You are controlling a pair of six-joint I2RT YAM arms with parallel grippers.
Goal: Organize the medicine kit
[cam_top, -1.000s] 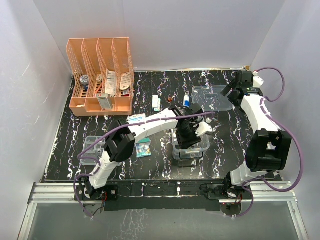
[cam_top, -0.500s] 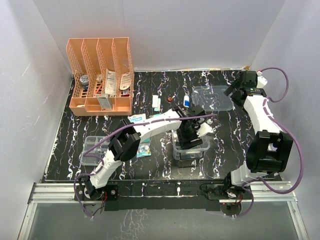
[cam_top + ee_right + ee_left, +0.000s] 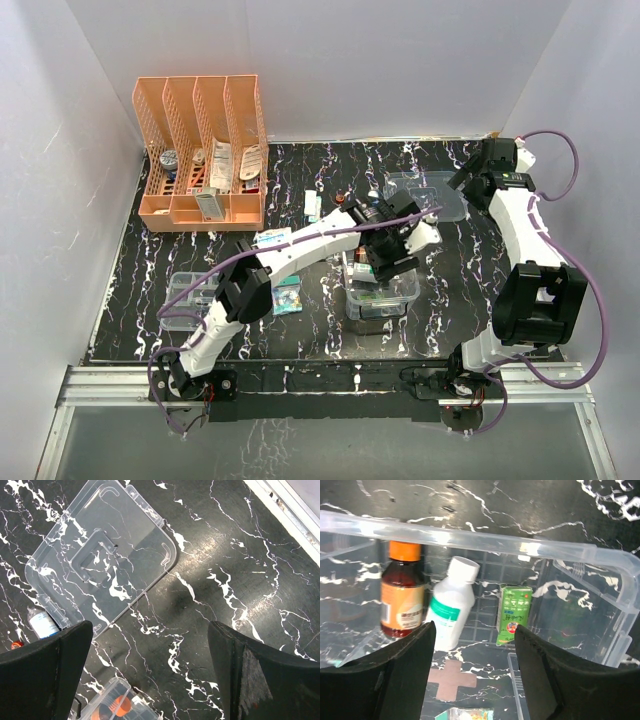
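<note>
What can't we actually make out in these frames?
Top external: most of what's in the medicine kit, hidden under the left arm.
Top external: items in the orange rack, too small.
Left wrist: brown bottle label print, blurred; a packet cut off by the bottom edge, between the left fingers.
Right wrist: small white bottle, partly behind a right finger.

1. You can make out one clear sign: a red cross (image 3: 451,678), a plain plus shape, on the left see-through wall of the medicine kit (image 3: 600,555).
2. The brown bottle (image 3: 401,597) inside the kit carries an orange label with a pale panel of small print, too blurred for you to read.
3. The white bottle (image 3: 451,605) beside it wears a green band. No words are legible.
4. The green box (image 3: 514,614) shows small print and a round red mark, too small to read.
</note>
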